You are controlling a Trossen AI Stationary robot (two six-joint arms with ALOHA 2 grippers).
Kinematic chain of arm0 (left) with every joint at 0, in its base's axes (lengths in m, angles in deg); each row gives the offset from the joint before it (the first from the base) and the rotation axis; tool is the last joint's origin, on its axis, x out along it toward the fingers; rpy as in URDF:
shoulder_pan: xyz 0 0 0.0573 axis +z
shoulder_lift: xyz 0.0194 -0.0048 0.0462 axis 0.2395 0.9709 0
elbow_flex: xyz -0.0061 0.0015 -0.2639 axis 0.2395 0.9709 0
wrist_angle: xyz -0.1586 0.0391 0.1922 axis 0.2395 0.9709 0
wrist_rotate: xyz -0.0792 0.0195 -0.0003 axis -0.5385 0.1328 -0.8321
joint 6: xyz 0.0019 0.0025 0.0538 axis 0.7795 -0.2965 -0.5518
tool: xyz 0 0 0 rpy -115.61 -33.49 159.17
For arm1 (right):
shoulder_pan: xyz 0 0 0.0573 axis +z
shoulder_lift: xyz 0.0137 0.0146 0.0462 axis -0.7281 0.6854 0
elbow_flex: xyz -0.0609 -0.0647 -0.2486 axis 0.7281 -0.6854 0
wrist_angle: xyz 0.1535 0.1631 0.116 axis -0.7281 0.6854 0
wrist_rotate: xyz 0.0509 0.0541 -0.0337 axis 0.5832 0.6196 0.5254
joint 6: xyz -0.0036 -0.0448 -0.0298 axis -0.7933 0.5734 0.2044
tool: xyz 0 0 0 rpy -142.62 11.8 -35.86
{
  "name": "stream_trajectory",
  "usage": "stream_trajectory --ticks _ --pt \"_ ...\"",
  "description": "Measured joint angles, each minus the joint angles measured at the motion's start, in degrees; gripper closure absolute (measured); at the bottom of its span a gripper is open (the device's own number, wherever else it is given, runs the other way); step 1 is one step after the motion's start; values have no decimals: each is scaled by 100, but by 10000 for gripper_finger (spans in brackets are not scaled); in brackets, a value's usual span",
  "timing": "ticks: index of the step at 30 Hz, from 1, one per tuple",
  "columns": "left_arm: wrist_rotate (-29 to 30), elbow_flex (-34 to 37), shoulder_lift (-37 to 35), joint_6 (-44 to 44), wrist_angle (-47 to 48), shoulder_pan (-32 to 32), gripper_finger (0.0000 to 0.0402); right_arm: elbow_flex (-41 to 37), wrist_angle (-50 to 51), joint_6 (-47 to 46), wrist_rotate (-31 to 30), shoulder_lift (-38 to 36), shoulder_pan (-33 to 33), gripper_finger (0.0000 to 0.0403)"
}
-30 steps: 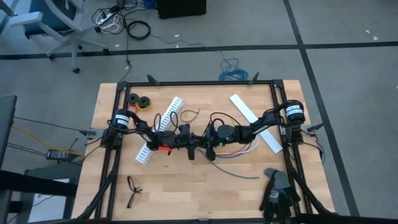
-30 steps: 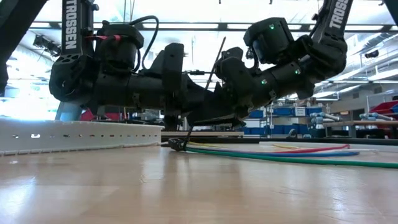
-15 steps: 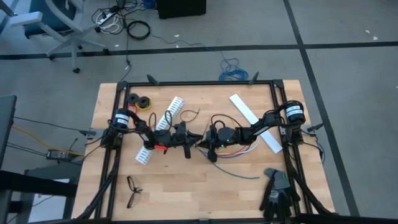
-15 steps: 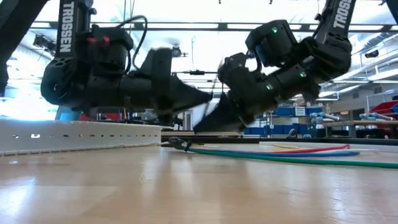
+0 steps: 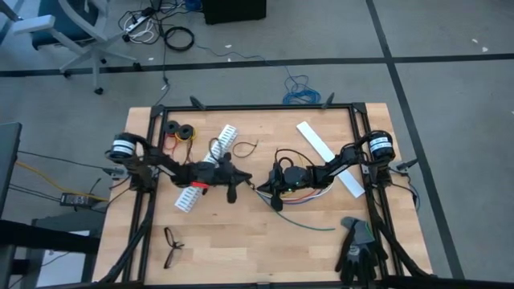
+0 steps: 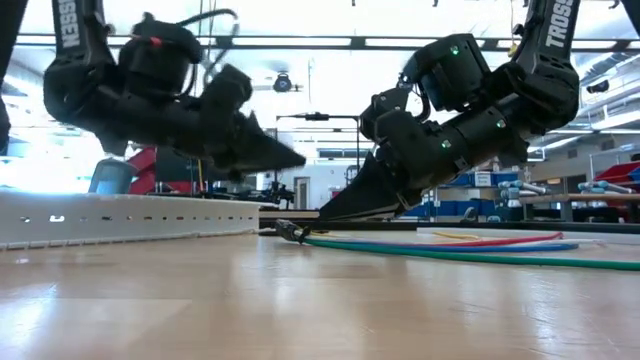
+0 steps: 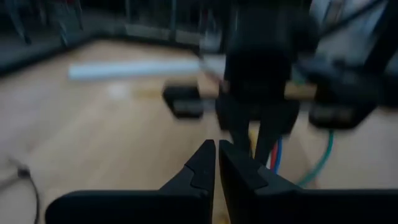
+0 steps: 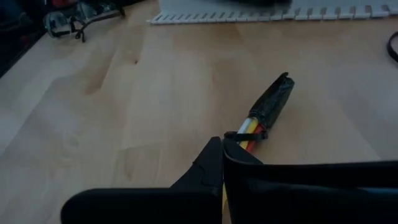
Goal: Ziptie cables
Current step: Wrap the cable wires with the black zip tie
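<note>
Right gripper closed beside the cables (taped end seen here) — left gripper closed, empty, raised.

This is a robotics lab or workshop. A wooden counter with a black metal frame bolted around it stands on a grey floor, and two dark robot arms marked "TROSSEN" are mounted at its sides. Loose cords and a power strip lie on the floor beside a rolling office chair, with a coil of blue wire just behind the counter. The low view looks into a large hall with long ceiling light strips and shelving stocked with blue bins (the far detail is hard to make out). Work gloves lie on the counter's corner.
</note>
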Motion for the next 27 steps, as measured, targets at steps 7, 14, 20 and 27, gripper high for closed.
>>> stream_trajectory --ticks 7,14,20,27 --pt "-210 -863 -273 -643 2553 -181 349 0 -3 -9 143 0 0 402" --pt "-96 -2428 -277 -1332 6393 -205 281 0 -4 -119 251 0 0 403" --pt "256 -3027 -277 -2134 7319 -205 228 0 -9 -143 322 0 0 403" --pt "259 -3041 -273 -2396 7551 -205 234 -2 -108 -142 482 2 2 403"
